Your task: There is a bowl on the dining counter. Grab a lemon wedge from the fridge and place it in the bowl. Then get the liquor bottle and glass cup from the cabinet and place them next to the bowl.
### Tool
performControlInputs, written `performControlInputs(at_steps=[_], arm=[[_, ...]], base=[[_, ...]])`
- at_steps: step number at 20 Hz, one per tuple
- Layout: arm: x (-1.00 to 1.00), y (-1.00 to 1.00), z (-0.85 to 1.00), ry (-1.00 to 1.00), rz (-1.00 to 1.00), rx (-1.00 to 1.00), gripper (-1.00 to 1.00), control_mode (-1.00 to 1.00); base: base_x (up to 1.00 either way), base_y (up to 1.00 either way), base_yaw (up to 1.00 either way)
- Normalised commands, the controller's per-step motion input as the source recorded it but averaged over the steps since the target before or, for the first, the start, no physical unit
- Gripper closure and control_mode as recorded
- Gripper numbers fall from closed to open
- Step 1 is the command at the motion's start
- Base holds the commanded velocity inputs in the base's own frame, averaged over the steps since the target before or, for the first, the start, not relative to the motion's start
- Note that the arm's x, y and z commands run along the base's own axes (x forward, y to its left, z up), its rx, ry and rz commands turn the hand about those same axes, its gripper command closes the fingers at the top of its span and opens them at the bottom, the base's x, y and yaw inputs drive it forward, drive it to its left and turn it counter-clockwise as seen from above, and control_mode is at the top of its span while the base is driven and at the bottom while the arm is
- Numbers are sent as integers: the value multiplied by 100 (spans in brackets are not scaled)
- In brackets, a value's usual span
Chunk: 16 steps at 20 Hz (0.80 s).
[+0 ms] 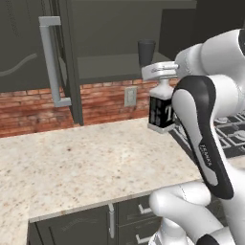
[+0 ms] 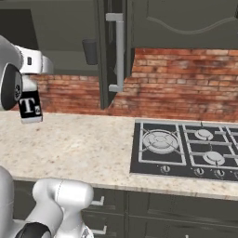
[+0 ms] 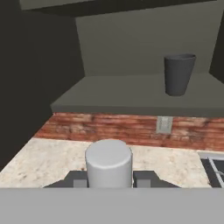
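Speckled beige stone counter is your landmark: above it, in mid-air, you see the gripper pinching the neck of the square liquor bottle with a black label and white letters, clear of the surface. From the hand camera the bottle's pale grey round cap sits between the two dark fingers, one pressed to each side. Above the counter and beyond the bottle, the open dark grey wall cabinet has the dark tapered glass cup standing upright on its shelf, toward the right side. The cabinet's open door with a long grey bar handle hangs above the counter to the left of the bottle. A red brick backsplash runs behind the counter, with a pale wall outlet set in it just below the shelf. On the counter to the right of the bottle lies the black gas cooktop with silver burners.
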Motion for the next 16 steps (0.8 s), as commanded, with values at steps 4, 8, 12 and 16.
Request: performControlInputs(at_steps=[4, 8, 12, 16], arm=[[-14, -18, -37, 13, -12, -4, 100, -100], [-12, 0, -21, 6, -6, -3, 100, 100], [0, 0, 0, 0, 0, 0, 100, 100], [0, 0, 0, 0, 0, 0, 100, 100]], base=[[0, 0, 0], [-14, 0, -2], [-100, 0, -11], [-100, -11, -18]])
